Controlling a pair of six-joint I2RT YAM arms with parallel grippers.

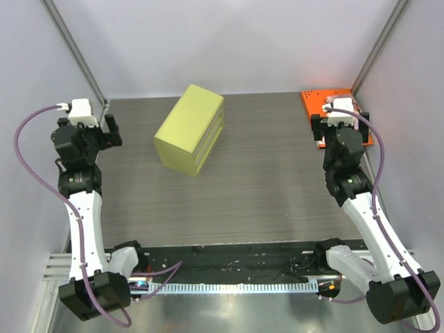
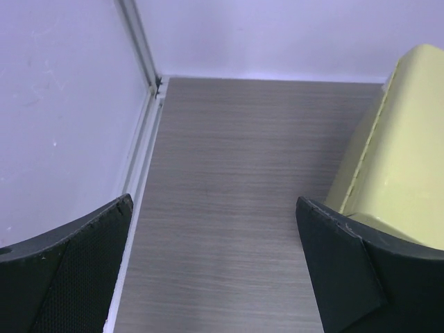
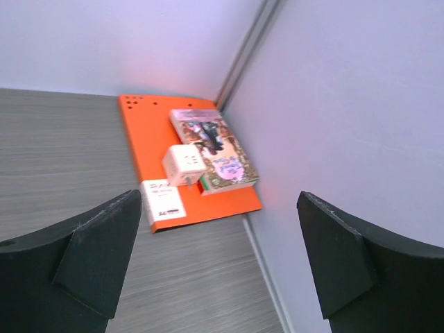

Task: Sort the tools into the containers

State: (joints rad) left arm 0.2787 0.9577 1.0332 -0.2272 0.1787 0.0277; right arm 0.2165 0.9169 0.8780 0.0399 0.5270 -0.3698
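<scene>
A yellow-green box with drawers [image 1: 191,130] stands at the middle back of the table; its side also shows in the left wrist view [image 2: 402,159]. An orange board [image 1: 316,100] lies in the back right corner. In the right wrist view the orange board [image 3: 142,132] carries a white plug adapter [image 3: 184,164], a small white box [image 3: 161,202] and a picture book [image 3: 214,149]. My left gripper [image 1: 107,130] is open and empty above the back left of the table [image 2: 214,201]. My right gripper [image 1: 340,126] is open and empty, just in front of the orange board [image 3: 219,195].
White enclosure walls with metal corner posts [image 1: 80,59] close the table on the left, back and right. A black strip with cables [image 1: 229,263] runs along the near edge between the arm bases. Grey wood-grain tabletop [image 1: 257,187] lies between the arms.
</scene>
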